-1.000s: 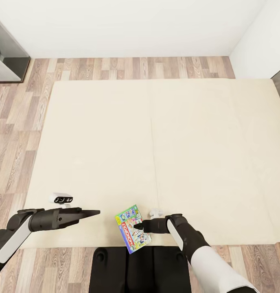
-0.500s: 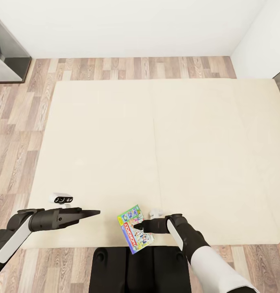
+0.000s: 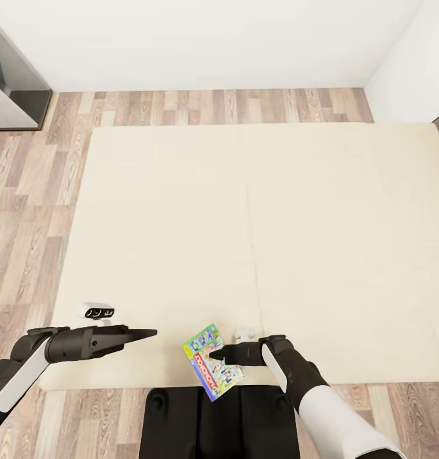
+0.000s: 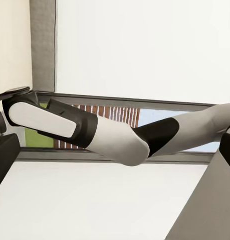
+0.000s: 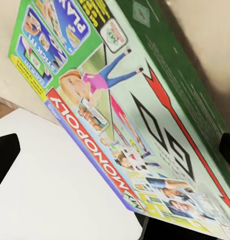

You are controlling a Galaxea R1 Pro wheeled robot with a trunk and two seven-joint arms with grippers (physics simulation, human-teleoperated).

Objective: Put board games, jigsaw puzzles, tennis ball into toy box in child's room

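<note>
We see the Monopoly box [image 3: 212,361], a flat printed board game in blue and green with a red banner, at the near edge of the bed [image 3: 181,229], turned askew to that edge. One corner reaches past the mattress edge, and the box seems lifted slightly off it, though we cannot be sure from above. Up close [image 5: 130,125] its lid shows cartoon figures and the red MONOPOLY strip. The bed is a plain cream two-part mattress on wood-plank floor.

Monopoly board game [image 5: 125,115] fills close view, tilted; dark fingertips [image 5: 4,155] at edges, apparently gripping.
</note>
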